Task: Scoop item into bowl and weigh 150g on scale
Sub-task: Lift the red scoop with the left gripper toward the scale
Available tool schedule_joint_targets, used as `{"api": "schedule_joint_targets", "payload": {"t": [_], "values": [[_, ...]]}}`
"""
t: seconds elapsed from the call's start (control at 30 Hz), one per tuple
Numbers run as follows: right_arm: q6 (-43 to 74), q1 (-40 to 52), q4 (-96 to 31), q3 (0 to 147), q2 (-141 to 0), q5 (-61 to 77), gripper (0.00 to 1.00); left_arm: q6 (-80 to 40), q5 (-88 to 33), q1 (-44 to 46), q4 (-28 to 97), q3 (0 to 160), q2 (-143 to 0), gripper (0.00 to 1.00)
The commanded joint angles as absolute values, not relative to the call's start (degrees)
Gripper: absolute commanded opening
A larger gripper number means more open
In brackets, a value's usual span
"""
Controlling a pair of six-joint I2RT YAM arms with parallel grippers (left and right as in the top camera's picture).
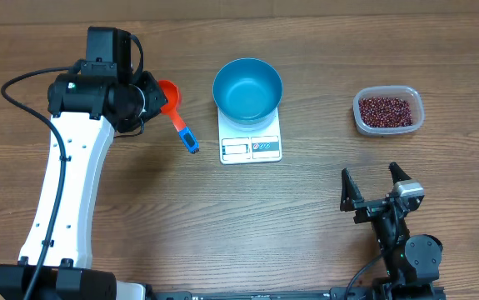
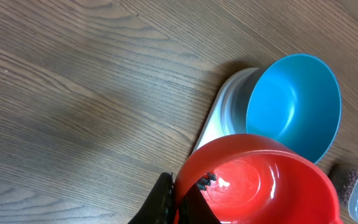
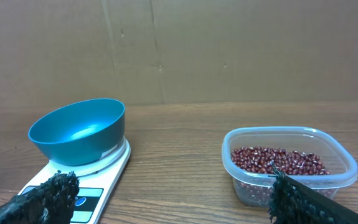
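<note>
Plainly, the beans [image 1: 385, 108] lie as one heap in one clear tub [image 1: 417, 121] near the tabletop's [image 1: 306, 217] far right corner. One blue bowl [image 1: 247, 87] sits on one white scale [image 1: 251, 148] at the middle of the far edge. Left of them, the left hand [image 2: 172, 202] is clenched on the rim of one red scoop [image 1: 169, 93]. The right hand [image 1: 369, 171] stands released, jaws wide, near the near edge. Only the overhead view shows the scoop's blue handle, and both wrist views show the beans through the tub's wall.
</note>
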State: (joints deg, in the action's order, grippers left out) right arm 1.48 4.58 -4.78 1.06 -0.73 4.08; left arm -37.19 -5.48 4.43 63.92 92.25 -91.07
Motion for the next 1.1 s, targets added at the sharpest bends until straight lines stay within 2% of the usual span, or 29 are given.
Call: {"api": "schedule_joint_targets", "payload": {"t": [0.0,1.07], "values": [[1.63,4.86,-4.58,0.45,-0.16,3.64,1.00,-37.74,-4.38,4.54,64.05,93.25,-90.65,0.04],[1.63,4.86,-4.58,0.45,-0.16,3.64,1.00,-37.67,-3.90,4.54,63.37,93.27,-90.63,0.04]]}}
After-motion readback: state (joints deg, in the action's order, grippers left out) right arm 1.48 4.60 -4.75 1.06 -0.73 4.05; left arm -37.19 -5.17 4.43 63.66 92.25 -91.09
